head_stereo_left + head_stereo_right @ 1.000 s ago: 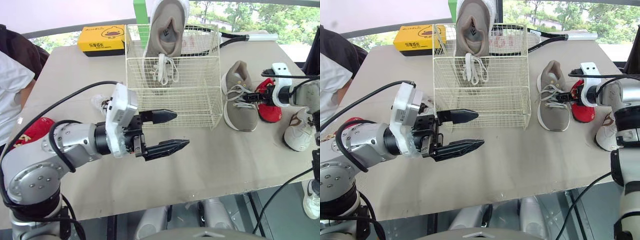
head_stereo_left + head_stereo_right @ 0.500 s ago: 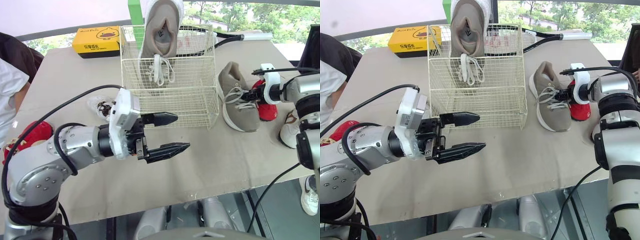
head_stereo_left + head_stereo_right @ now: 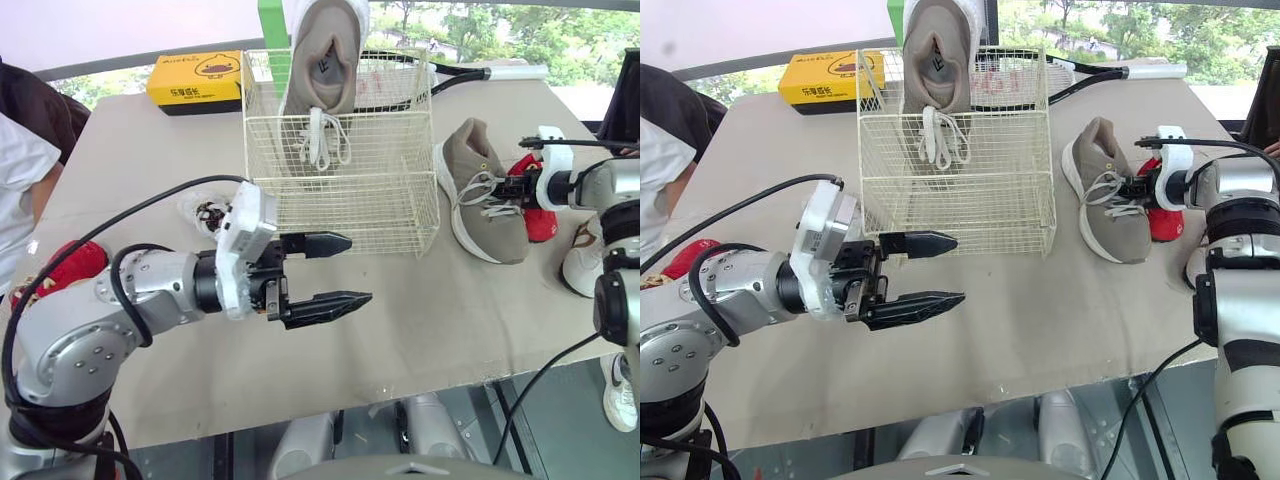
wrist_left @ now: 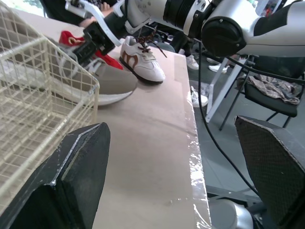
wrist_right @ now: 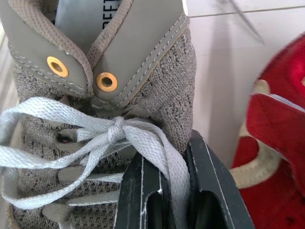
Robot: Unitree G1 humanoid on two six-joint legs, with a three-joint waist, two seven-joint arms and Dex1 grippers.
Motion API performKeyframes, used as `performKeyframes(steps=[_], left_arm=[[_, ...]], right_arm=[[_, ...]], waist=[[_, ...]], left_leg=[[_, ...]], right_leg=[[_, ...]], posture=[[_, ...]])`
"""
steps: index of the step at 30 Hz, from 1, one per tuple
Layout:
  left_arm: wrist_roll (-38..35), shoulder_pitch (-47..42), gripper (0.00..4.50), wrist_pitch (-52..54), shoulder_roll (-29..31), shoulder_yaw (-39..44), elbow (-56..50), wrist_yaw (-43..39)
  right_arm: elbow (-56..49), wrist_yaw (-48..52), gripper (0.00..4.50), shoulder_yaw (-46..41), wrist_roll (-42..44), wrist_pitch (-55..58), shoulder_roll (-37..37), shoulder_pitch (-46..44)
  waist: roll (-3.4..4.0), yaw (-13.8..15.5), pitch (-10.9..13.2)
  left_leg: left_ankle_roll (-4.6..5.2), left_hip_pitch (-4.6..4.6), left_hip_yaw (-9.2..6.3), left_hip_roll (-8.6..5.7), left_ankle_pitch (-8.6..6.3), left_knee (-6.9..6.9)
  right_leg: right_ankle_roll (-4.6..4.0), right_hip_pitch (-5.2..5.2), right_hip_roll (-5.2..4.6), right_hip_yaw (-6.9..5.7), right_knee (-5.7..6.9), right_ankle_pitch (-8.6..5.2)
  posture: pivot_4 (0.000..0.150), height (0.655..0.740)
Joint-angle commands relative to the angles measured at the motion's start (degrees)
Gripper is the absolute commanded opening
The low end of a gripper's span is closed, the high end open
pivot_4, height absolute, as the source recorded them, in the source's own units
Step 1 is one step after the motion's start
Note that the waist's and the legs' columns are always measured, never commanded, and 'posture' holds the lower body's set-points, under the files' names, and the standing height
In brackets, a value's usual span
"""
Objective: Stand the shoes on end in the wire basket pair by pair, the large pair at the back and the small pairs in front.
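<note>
nearest, the left gripper (image 3: 358, 268) hovers over the table (image 3: 430, 330) just in front of the wire basket (image 3: 400, 215). its fingers are spread wide and hold nothing.

further back and to the right, the loose tan shoe (image 3: 487, 205) lies on its sole just right of the basket, toe toward the near edge. the right gripper (image 3: 508, 190) comes in from the right at the lacing. in the right wrist view its fingers (image 5: 143, 191) are drawn narrow, with a strand of the lace (image 5: 157, 148) running between them. a red shoe (image 3: 541, 222) sits just beside, on the right.

at the back of the basket the other tan shoe (image 3: 325, 70) stands on end, heel up and toe down, leaving room to its right.

the step in hand looks like lifting the loose shoe to join its mate. a hold on lace alone would probably let the shoe swing and twist, so the fingers do better closing on the tongue or upper as well. the lift should go straight up, clear of the red shoe, then high over the rim. the shoe should go down toe first into the far right space, facing as its mate does. the free left gripper is well placed to steady the light basket if it shifts.
</note>
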Motion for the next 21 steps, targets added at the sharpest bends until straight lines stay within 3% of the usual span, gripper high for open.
performKeyframes(steps=[1,11,12,15,17,21], left_arm=[[0.2,-0.5,4.5,-1.5,0.6,0.5,0.2,-0.9],[-0.2,-0.7,4.5,-1.4,0.7,0.3,0.6,-1.4],[-0.2,-0.6,4.5,-1.5,0.7,0.3,0.5,-1.4],[-0.4,-0.4,4.5,-1.5,0.5,0.4,0.5,-1.2],[-0.7,-0.3,4.5,-1.5,0.3,0.8,0.7,-0.7],[-1.2,0.1,4.5,-1.7,0.3,1.3,0.6,-0.5]], right_arm=[[-12.3,-3.0,0.03,-5.3,3.0,3.5,-0.8,3.0],[-26.7,-8.4,0.03,-8.2,4.7,4.2,0.8,10.9],[-27.1,-8.4,0.03,-8.0,4.8,4.1,0.8,11.2],[-28.0,-8.7,0.03,-8.4,5.4,4.2,0.9,11.7],[-28.0,-10.2,0.03,-10.6,6.4,5.7,1.5,11.4],[-31.4,-13.3,0.03,-14.7,8.1,7.0,1.1,12.3]], waist=[[0.0,0.0,0.0],[0.06,-0.4,0.0],[0.13,-0.7,0.0],[0.41,-1.5,0.0],[0.53,-1.3,0.0],[0.63,0.4,0.1]], left_leg=[[0.0,-0.05,0.0,0.0,0.0,-0.01],[0.0,-0.23,-0.03,-0.07,0.0,-0.08],[0.01,-0.29,-0.34,-0.2,0.0,-0.07],[0.03,-0.84,-2.45,-1.04,0.2,0.14],[-0.13,-0.9,-4.61,-2.33,0.66,0.19],[-0.13,-0.73,-3.91,-2.31,0.67,0.16]], right_leg=[[0.0,-0.06,0.0,0.01,0.01,0.0],[0.01,-0.19,-0.08,-0.07,0.04,0.0],[0.01,-0.14,-0.25,-0.28,0.05,0.0],[0.04,0.44,-1.21,-2.49,0.26,-0.08],[0.3,0.57,-1.61,-3.25,0.15,-0.27],[0.35,0.53,-1.86,-2.58,0.04,-0.26]], posture=[[0.15,0.74],[0.15,0.74],[0.15,0.74],[0.15,0.74],[0.15,0.74],[0.15,0.74]])
